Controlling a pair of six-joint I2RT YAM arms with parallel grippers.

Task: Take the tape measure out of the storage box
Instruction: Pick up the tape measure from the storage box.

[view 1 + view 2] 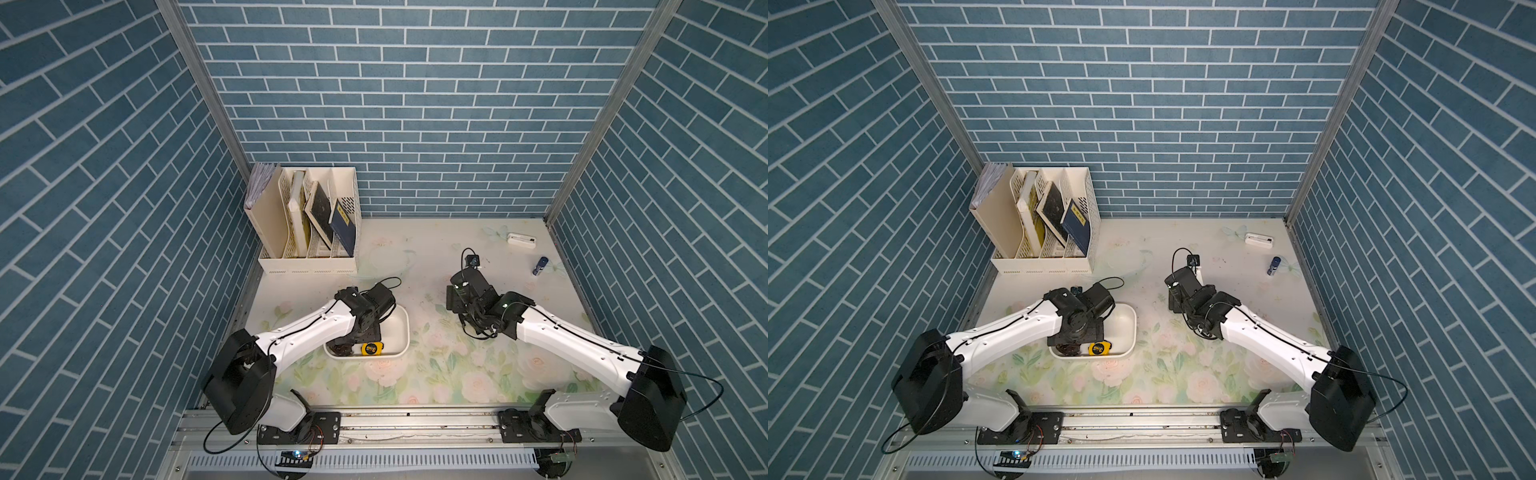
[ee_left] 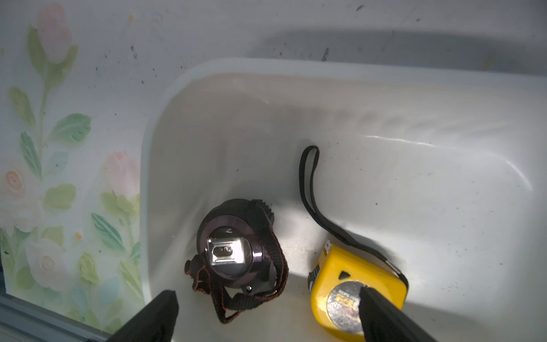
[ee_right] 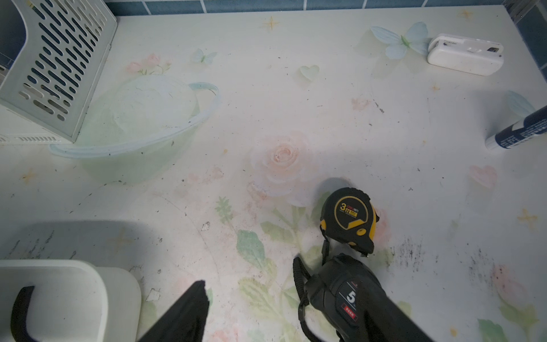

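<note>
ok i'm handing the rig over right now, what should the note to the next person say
Left tool: open, low over the storage box, gripping nothing.
Right tool: open over the table, holding nothing; the black 5 m tape measure lies by one finger.
Done: that one and the black-and-yellow 3 m tape measure are out on the table.
Left: the black tape measure and the yellow tape measure lie in the box; lift them out.
</note>
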